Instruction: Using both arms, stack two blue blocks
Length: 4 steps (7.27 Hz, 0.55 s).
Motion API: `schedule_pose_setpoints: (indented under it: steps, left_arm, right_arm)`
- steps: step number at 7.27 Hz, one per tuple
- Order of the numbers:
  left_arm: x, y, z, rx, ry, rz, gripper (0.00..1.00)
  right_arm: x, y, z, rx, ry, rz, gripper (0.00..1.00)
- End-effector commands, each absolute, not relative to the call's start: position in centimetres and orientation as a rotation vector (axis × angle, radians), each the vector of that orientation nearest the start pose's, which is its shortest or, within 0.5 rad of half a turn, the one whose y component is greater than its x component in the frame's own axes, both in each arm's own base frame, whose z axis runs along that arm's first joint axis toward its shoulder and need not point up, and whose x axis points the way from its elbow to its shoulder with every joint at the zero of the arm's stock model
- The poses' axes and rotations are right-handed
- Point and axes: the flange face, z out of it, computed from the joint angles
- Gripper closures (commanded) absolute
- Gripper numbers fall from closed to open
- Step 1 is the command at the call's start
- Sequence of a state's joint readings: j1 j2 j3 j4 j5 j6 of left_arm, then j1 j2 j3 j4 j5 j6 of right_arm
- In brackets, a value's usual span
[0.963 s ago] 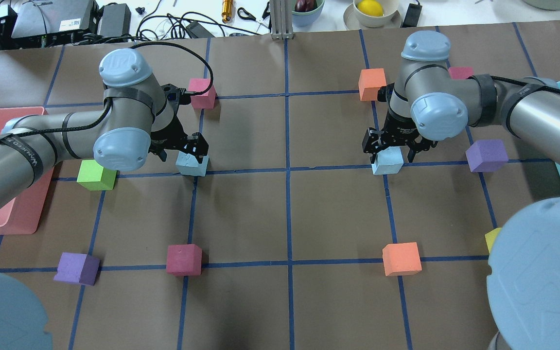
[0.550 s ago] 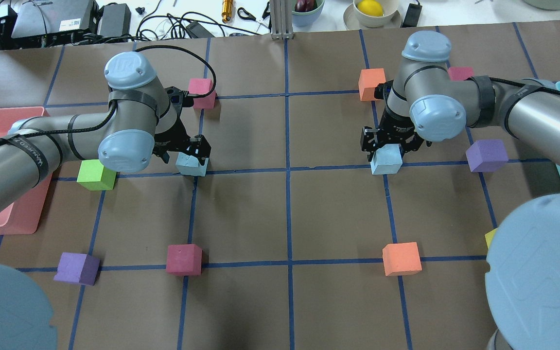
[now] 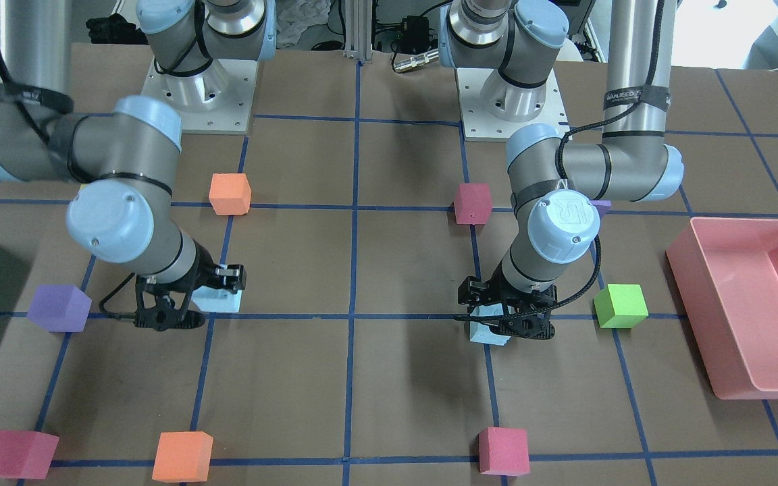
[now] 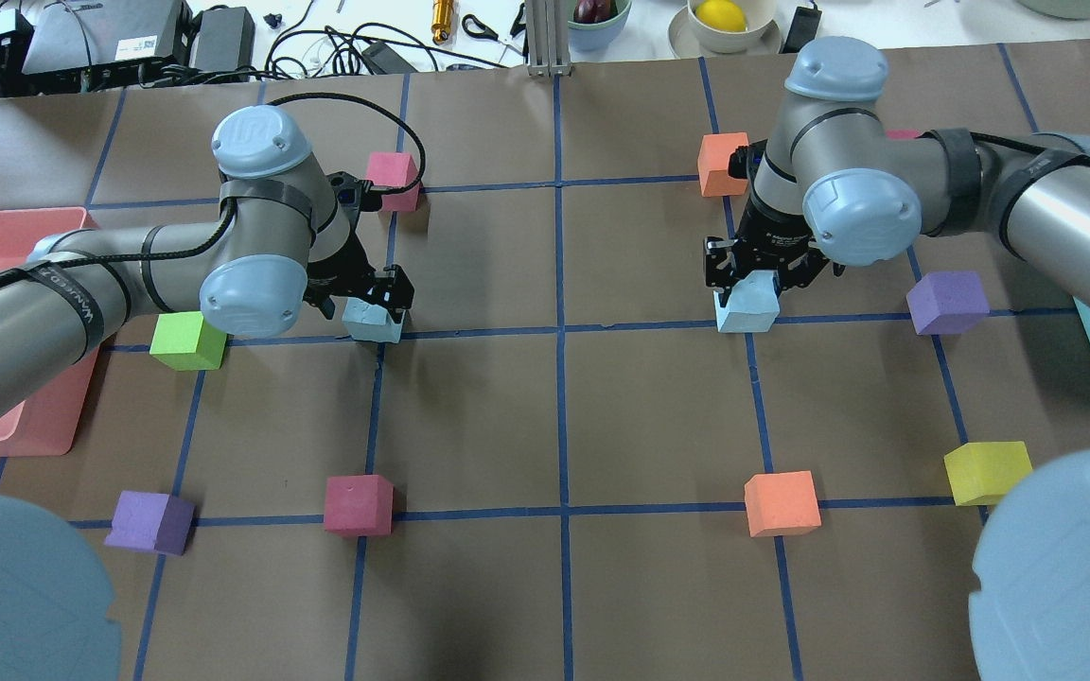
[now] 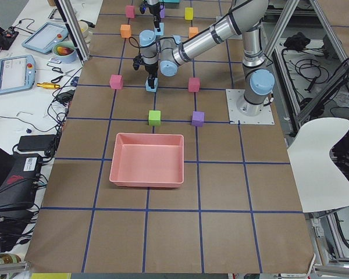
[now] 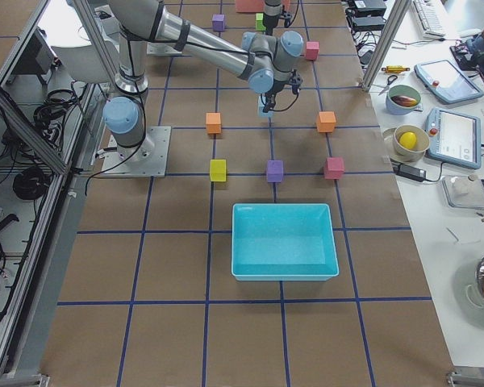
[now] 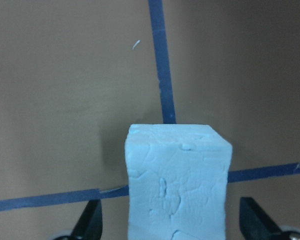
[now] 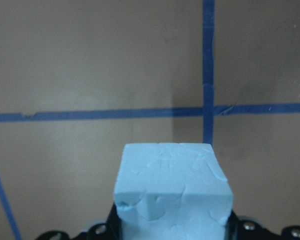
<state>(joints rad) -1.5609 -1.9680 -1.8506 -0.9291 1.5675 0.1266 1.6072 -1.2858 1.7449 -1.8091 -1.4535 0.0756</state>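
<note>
Two robot arms reach down over a brown table marked with blue tape lines. The left gripper is spread wide around the left blue block, with its fingers standing clear of both sides. That block rests on a tape crossing, near a green cube. The right gripper is clamped on the right blue block at another tape crossing, well apart from the first. This block is off the table.
</note>
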Motion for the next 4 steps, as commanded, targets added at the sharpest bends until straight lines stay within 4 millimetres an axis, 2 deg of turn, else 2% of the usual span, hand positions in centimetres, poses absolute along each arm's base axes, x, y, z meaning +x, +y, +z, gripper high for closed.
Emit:
schedule_pose_setpoints:
  steps: [1, 2, 3, 4]
  left_arm:
    - [-12.8, -56.8, 20.1, 0.178, 3.142, 0.062, 0.06]
    - [-12.9, -56.9, 20.1, 0.176, 3.143, 0.055, 0.06]
    - [-12.9, -56.8, 20.1, 0.178, 3.143, 0.055, 0.06]
    - [-12.9, -56.9, 20.1, 0.178, 3.143, 0.050, 0.06]
  right_arm:
    - [25.4, -47.6, 29.5, 0.174, 3.020, 0.444, 1.00]
    - [28.5, -46.6, 28.5, 0.184, 3.033, 0.389, 1.00]
    - [30.0, -45.1, 27.0, 0.141, 3.037, 0.391, 1.00]
    - [31.7, -44.1, 24.8, 0.090, 3.036, 0.320, 1.00]
